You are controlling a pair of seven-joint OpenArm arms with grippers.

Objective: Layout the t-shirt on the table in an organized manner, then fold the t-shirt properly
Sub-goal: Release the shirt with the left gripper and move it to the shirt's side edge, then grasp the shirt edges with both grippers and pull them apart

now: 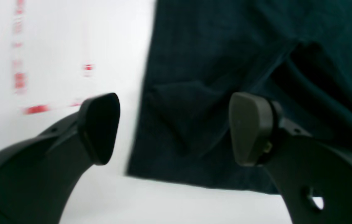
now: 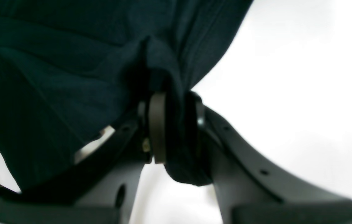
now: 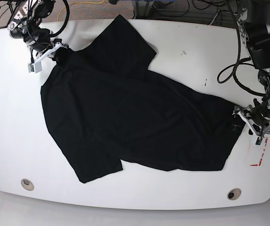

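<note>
Black t-shirt (image 3: 135,122) sprawls across the frame's middle on the white table (image 3: 182,52). Upper left, the right gripper (image 2: 176,127) pinches its cloth; at right, the left gripper (image 1: 174,127) gapes, grasping nothing.

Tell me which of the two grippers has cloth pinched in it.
The right gripper: t-shirt fabric is bunched between its fingers. The left gripper stands wide open, empty.
</note>
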